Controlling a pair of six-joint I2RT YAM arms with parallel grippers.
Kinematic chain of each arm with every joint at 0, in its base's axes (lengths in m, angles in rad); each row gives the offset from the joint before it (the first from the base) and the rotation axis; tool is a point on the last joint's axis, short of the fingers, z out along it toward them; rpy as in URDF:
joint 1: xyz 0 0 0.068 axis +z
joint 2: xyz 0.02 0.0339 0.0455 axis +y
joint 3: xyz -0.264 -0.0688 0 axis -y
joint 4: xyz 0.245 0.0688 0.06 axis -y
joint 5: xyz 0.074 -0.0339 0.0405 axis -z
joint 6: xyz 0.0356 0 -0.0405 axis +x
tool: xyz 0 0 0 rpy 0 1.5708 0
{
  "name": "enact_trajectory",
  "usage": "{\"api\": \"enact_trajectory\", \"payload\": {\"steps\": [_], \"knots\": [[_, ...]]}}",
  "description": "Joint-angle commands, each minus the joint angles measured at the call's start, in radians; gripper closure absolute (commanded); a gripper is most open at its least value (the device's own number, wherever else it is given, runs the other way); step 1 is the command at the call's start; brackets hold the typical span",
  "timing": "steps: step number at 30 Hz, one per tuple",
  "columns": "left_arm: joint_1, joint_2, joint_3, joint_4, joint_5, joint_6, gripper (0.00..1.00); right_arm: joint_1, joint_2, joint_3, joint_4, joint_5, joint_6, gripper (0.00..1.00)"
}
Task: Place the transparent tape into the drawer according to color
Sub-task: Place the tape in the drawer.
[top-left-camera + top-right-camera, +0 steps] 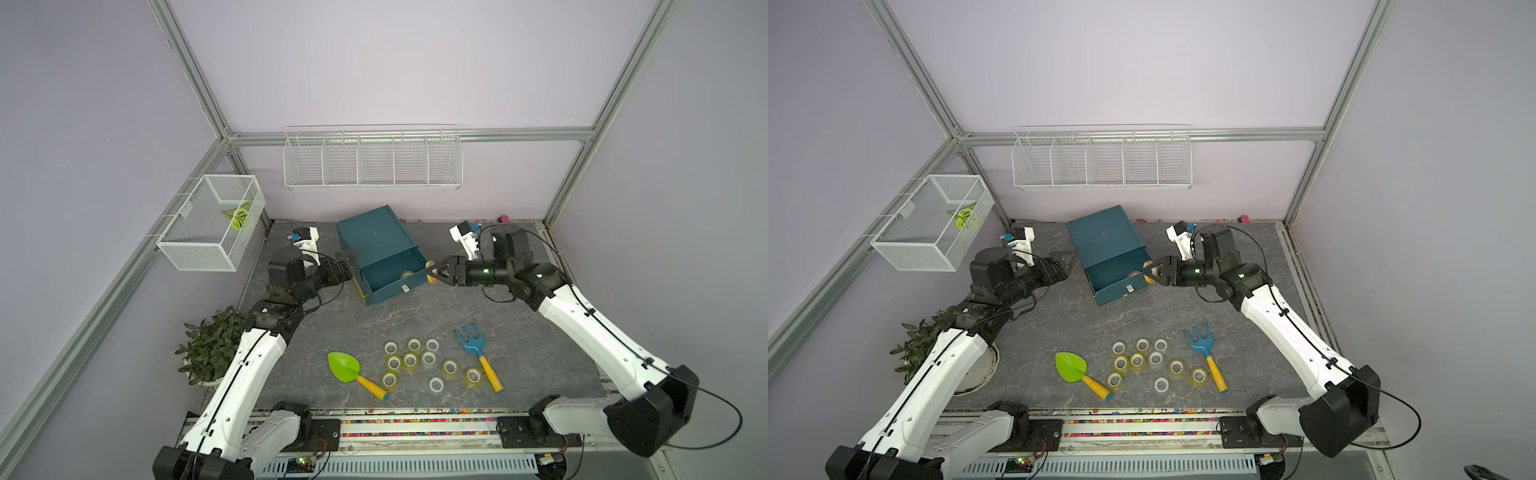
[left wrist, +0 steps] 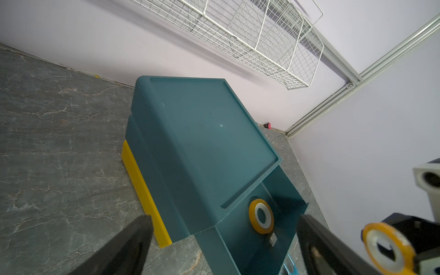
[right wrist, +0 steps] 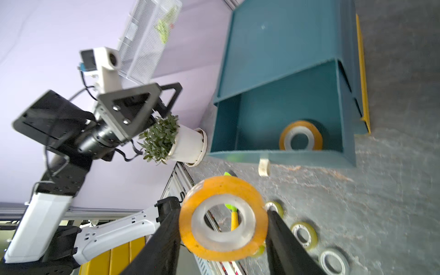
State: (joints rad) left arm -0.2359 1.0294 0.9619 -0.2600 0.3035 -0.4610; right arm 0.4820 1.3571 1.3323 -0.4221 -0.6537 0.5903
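Right fingers (image 3: 164, 242) are clamping an orange tape roll (image 3: 221, 187) beside the drawer (image 1: 386, 291) rim. Left fingers (image 2: 126, 247) are standing apart near its opposite side.

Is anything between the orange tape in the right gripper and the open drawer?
Nothing visible. The orange tape is beside a side wall of the open drawer; one orange roll lies inside, near that wall.

Soft even light, faint shadows, bowed edges; nearest orange tape roll (image 3: 223, 185) blurred.
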Motion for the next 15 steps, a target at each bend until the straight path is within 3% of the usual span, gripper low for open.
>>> {"api": "enact_trajectory", "payload": {"steps": [1,8,15], "knots": [[0.004,0.005,0.001,0.004,0.001,0.02,0.0,-0.001,0.097,0.087,0.002,-0.006,-0.014,0.48],[0.003,0.004,0.005,-0.004,-0.014,0.028,0.0,0.058,0.296,0.329,-0.189,0.149,-0.149,0.48],[0.004,0.003,0.006,-0.008,-0.024,0.032,0.0,0.147,0.427,0.471,-0.331,0.314,-0.277,0.48]]}}
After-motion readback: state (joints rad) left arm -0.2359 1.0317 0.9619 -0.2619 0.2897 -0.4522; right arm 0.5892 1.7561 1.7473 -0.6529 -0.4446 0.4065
